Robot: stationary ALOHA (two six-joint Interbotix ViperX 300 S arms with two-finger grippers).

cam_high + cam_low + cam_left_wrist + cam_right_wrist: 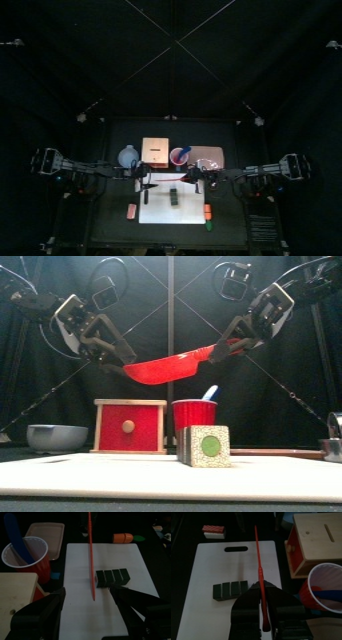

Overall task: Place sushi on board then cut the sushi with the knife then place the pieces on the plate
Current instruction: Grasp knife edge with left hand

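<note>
From the front, only the end face of the sushi roll (205,446): a green round in a pale speckled rim, on the white cutting board (80,471), below the raised red knife (167,366). From the wrist views, instead, its flank: a short row of dark blocks side by side and touching, flat near the board's middle, long axis front to back, crosswise to the blade. Knife broadside in the front view, running left to right, handle high at the right, tip lower at the left; edge-on from either wrist (a thin red line along the board's length, just to the box side of the roll). Right gripper (262,594) with jaws pressed onto the handle; left gripper (90,598) with jaws spread wide either side of the tip, clear of the blade. Behind the board, from the front: wooden box (130,426) with red drawer front, red cup (194,414) holding the blue knife (210,392), blue-grey bowl (56,436) far left. Not in the front view: pink tray (47,529) beyond the cup, plus an orange toy (121,537) and a red-and-white striped toy (213,530) on the tabletop off opposite ends of the board.
</note>
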